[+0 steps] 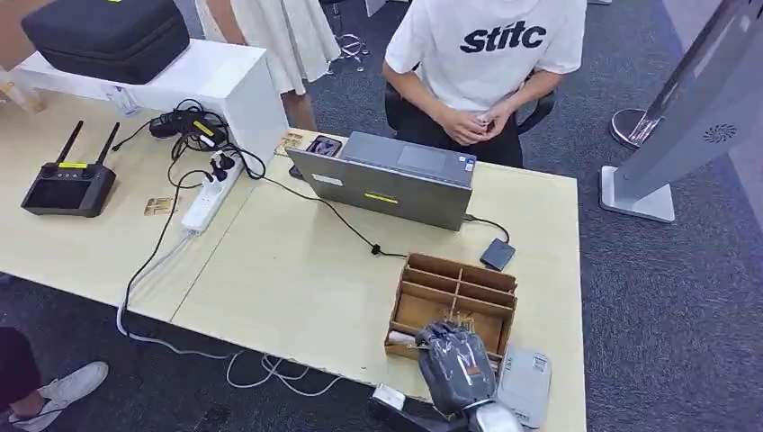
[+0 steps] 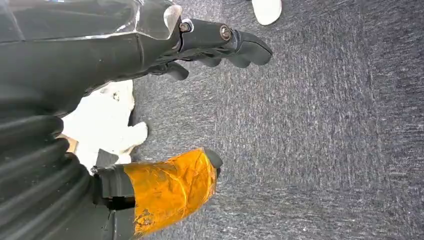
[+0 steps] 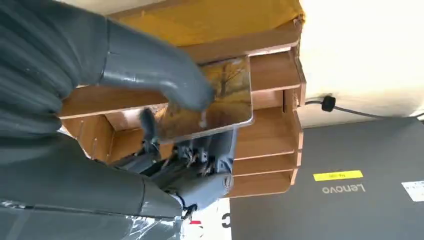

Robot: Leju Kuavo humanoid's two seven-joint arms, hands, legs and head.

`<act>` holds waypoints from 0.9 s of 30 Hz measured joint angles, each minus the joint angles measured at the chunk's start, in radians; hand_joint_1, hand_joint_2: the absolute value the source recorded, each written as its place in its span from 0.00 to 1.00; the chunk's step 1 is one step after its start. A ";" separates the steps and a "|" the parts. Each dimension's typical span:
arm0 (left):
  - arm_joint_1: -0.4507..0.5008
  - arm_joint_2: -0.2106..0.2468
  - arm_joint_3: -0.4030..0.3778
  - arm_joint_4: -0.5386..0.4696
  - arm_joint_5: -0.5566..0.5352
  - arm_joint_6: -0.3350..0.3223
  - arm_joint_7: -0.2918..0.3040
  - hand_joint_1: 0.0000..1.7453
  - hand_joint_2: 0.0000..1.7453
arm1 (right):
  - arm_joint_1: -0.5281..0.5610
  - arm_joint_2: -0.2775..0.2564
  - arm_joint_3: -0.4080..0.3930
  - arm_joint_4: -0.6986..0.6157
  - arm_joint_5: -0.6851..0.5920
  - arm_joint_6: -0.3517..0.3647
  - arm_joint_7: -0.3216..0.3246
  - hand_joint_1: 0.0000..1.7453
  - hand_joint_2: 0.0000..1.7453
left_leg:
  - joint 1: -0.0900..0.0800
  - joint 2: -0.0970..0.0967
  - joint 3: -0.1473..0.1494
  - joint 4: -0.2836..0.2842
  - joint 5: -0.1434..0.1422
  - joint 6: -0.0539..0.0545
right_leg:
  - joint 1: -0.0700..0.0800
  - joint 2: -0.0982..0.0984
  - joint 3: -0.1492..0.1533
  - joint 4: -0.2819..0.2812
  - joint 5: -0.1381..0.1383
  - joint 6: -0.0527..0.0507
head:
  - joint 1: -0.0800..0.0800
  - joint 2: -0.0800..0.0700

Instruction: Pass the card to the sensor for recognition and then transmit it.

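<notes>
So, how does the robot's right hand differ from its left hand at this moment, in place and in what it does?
The right hand is above the brown wooden divided box on the pale table; the left hand hangs over grey carpet. The right hand pinches a glossy picture card between thumb and fingers; the left hand holds nothing. Both have dark grey fingers.

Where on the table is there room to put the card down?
The widest bare patch of table lies between the power strip, the laptop and the wooden organizer. Another runs along the far right edge beside the laptop. It is crowded where the right hand holds the card over the organizer.
</notes>
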 joint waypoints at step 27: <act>0.001 0.010 0.000 0.000 -0.010 -0.003 0.003 0.00 1.00 | -0.135 0.056 -0.068 -0.215 -0.056 0.080 0.016 1.00 1.00 | 0.000 0.000 0.000 0.000 0.001 0.000 | 0.000 0.000 0.000 0.000 0.001 0.000 | 0.000 0.000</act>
